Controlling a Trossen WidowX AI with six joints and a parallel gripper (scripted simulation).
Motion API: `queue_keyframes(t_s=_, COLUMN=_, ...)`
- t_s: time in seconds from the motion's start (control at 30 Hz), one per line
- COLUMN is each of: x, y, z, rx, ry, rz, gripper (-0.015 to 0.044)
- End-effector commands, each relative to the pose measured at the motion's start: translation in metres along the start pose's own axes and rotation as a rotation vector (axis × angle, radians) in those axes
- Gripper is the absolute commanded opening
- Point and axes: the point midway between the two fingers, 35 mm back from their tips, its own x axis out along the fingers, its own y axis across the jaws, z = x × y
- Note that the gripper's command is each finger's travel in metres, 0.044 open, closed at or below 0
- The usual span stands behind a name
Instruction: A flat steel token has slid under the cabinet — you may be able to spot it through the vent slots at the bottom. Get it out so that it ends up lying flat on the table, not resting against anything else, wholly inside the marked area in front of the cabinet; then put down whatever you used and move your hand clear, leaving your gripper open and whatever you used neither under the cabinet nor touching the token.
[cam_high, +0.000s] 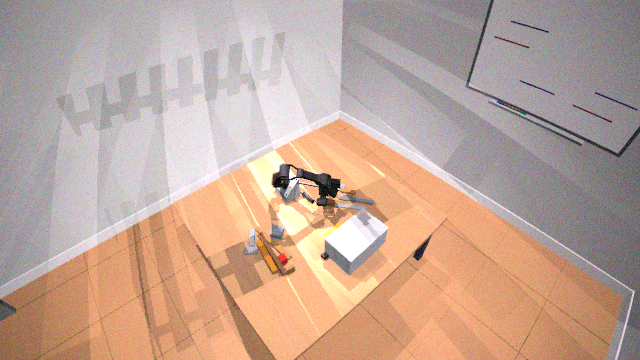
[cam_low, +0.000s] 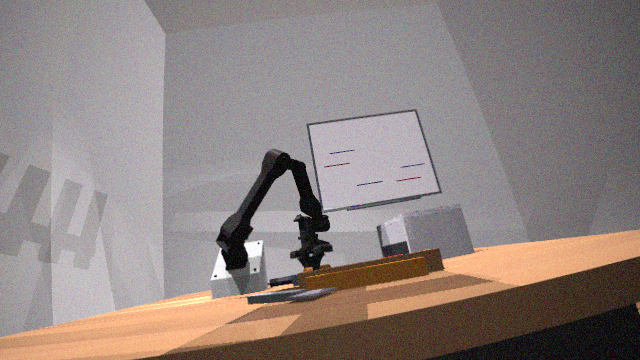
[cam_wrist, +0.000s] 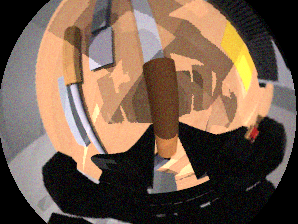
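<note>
From high above, a black robot arm reaches down over a wooden table (cam_high: 310, 300), its gripper (cam_high: 322, 201) low near the surface among several slim grey and brown tools; a grey tool (cam_high: 357, 199) lies just beside the gripper, on the side away from the arm's pale base (cam_high: 290, 191). A white cabinet (cam_high: 355, 241) stands near the gripper, further out on the table from the base, and a yellow mark (cam_high: 332, 230) shows on the table between the two. Well apart from the gripper lie long wooden bars (cam_high: 274, 256) with a small red block (cam_high: 283, 258) and two grey pieces. The steel token cannot be made out here. From table height, the gripper (cam_low: 311, 260) points straight down just behind the wooden bars (cam_low: 370, 270), with the cabinet (cam_low: 425, 231) off to one side and a whiteboard (cam_low: 372, 160) on the far wall. From the wrist, the gripper (cam_wrist: 162, 159) is clamped on the pale end of a brown-handled tool (cam_wrist: 162, 106), which runs straight ahead from it; a second brown-handled tool (cam_wrist: 73, 63) and two grey bars lie on the table to one side, a yellow patch (cam_wrist: 238, 56) to the other. The token is not visible here either.
</note>
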Motion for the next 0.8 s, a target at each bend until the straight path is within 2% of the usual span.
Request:
queue_keyframes(t_s=0.0, x=-0.001, y=-0.007, z=-0.003, rx=0.007, ry=0.000, rz=-0.006, gripper=0.0000)
queue_keyframes(t_s=0.77, x=-0.001, y=-0.030, z=-0.010, rx=0.007, ry=0.001, rz=-0.007, gripper=0.0000)
